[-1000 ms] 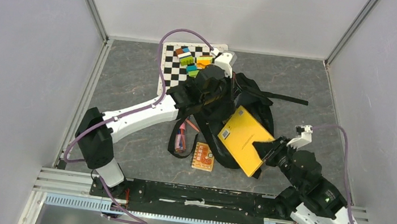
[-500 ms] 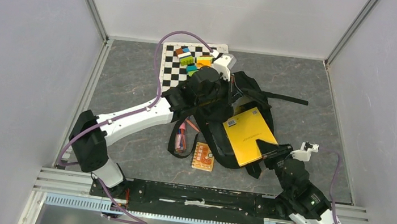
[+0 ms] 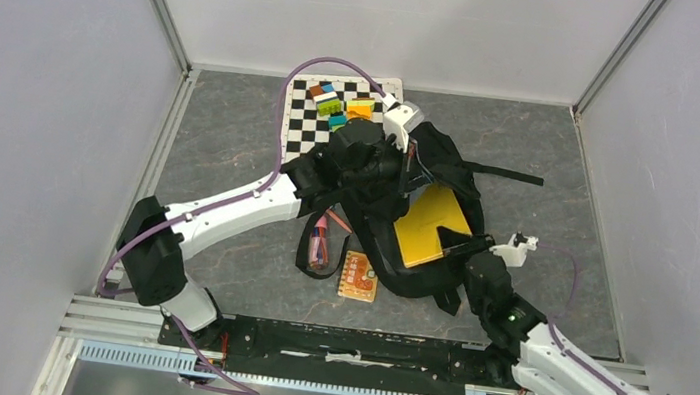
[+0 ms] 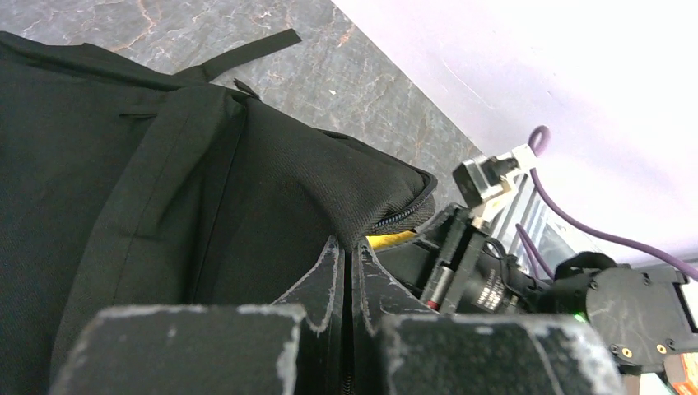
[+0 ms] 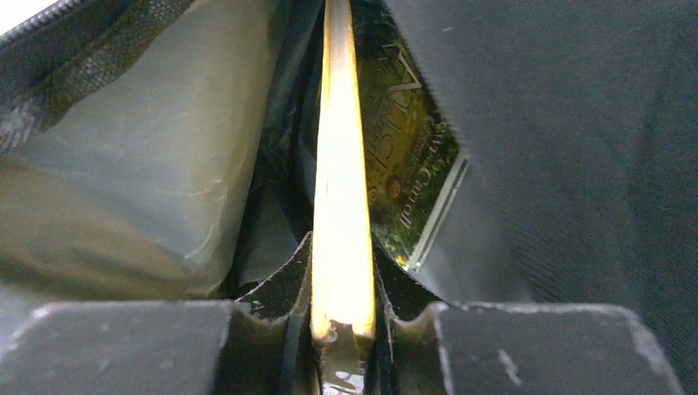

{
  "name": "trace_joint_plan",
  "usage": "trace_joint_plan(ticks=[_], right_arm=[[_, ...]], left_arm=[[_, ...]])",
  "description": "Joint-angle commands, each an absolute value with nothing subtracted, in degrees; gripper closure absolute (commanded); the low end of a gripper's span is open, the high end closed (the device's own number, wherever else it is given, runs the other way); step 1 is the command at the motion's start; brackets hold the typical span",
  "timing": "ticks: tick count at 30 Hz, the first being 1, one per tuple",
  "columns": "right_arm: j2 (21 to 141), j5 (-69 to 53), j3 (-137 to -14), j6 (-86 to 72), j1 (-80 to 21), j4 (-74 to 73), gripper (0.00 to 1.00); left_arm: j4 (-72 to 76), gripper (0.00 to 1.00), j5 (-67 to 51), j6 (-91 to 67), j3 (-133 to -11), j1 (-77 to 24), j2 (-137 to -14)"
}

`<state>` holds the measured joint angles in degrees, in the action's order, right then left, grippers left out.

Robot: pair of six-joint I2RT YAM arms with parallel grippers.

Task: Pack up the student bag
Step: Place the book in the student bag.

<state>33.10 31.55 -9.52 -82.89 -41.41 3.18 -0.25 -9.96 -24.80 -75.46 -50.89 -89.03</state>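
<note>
The black student bag (image 3: 436, 158) lies mid-table with its mouth open toward the near right. My left gripper (image 3: 401, 176) is shut on the bag's rim by the zip (image 4: 387, 220) and holds the mouth up. My right gripper (image 3: 465, 254) is shut on the near edge of a yellow notebook (image 3: 431, 226), which is partly inside the bag. In the right wrist view the notebook (image 5: 339, 164) is edge-on between my fingers (image 5: 288, 280), with bag fabric (image 5: 576, 123) on both sides. A dark green book (image 5: 403, 181) lies inside the bag.
A black-and-white checkered mat (image 3: 302, 126) with several coloured blocks (image 3: 342, 106) lies at the back left. An orange card (image 3: 357, 276) and a red pen-like item (image 3: 319, 244) lie near the bag's front. A bag strap (image 3: 505, 173) stretches to the right.
My right gripper has pushed the yellow notebook forward and left, deeper into the bag, so less of it shows. My left gripper still holds the rim, shifted slightly right.
</note>
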Motion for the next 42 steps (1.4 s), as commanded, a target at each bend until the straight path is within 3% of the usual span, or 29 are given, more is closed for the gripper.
trace_joint_plan(ticks=[1,13,21,29,36,42], right_arm=[[41.2,33.2,-14.0,-80.0,-39.8,18.4,1.0],[64.0,22.6,-22.2,-68.9,-32.4,27.1,0.98],[69.3,21.7,-20.2,-64.1,-32.5,27.9,0.65],[67.3,23.5,-16.6,-60.1,-32.5,25.0,0.27],[62.9,25.8,-13.7,-59.3,-32.5,20.2,0.16],[57.7,25.8,-11.5,-59.7,-32.6,16.7,0.13]], left_arm=[[5.1,0.98,-15.8,-21.0,-77.0,-50.9,-84.0],[3.3,0.98,-16.1,-22.1,-75.4,-50.9,-84.0],[3.0,0.98,-12.6,-26.1,-74.5,-50.5,-83.4],[2.4,0.98,-12.3,-28.8,-73.1,-49.6,-83.0],[1.0,0.98,-11.6,-28.8,-72.3,-49.3,-81.5],[0.3,0.98,-12.5,-26.6,-71.1,-49.2,-80.6]])
